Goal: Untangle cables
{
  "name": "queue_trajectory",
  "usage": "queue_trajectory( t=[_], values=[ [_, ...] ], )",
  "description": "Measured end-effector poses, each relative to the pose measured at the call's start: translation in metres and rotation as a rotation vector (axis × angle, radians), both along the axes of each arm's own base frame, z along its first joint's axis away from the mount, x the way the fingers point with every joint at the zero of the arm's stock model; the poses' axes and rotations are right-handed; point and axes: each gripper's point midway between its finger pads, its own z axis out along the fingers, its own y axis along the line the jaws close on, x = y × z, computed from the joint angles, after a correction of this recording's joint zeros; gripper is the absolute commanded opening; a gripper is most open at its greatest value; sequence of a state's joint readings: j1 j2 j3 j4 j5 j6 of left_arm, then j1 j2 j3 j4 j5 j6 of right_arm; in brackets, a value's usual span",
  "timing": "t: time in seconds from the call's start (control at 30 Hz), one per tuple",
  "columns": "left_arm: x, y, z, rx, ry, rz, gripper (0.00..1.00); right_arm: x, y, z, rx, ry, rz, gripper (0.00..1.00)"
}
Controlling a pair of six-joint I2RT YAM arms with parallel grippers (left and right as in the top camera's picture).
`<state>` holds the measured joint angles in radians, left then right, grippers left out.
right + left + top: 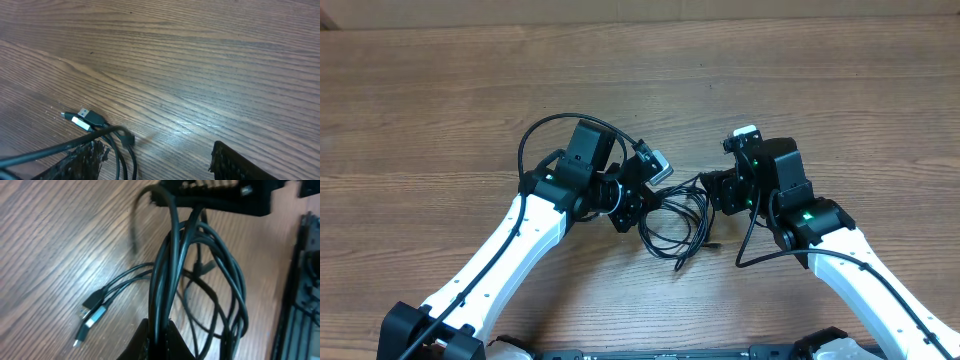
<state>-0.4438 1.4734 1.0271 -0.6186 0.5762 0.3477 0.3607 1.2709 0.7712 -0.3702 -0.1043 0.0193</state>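
The cables (682, 228) are a bundle of thin black cords looped above the wooden table between my two arms. My left gripper (640, 205) is shut on several strands of the bundle (167, 280), which rise from its jaws (157, 327) in long loops. Their plug ends (92, 312) lie loose on the wood to the left. My right gripper (712, 190) stands open at the bundle's right side. In the right wrist view, strands (120, 155) run beside its left finger (80, 162), two plugs (82, 117) lie just beyond, and its right finger (240, 165) is well apart.
The table (440, 100) is brown wood grain. A thicker black wire (545, 135) arcs over the left arm, and another (755, 245) hangs by the right arm. The body of the right gripper (220, 195) fills the top of the left wrist view.
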Motion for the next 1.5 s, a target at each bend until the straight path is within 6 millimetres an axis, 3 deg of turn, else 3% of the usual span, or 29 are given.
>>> queue_trajectory(
  t=[0.37,0.57,0.9,1.5],
  values=[
    [0.022,0.029,-0.016,0.18,-0.062,0.139,0.04,-0.008,-0.002,-0.007,-0.012,0.045,0.0,0.69],
    [0.029,0.037,-0.018,0.223,-0.092,0.17,0.04,-0.013,0.007,-0.006,0.031,0.063,0.041,0.68],
    [0.039,0.021,-0.005,0.133,-0.141,0.147,0.04,-0.013,0.015,-0.002,0.067,0.055,0.07,0.69],
    [0.031,0.011,0.0,0.073,-0.114,0.105,0.04,-0.008,0.018,0.003,0.082,0.026,0.076,0.69]
  ],
)
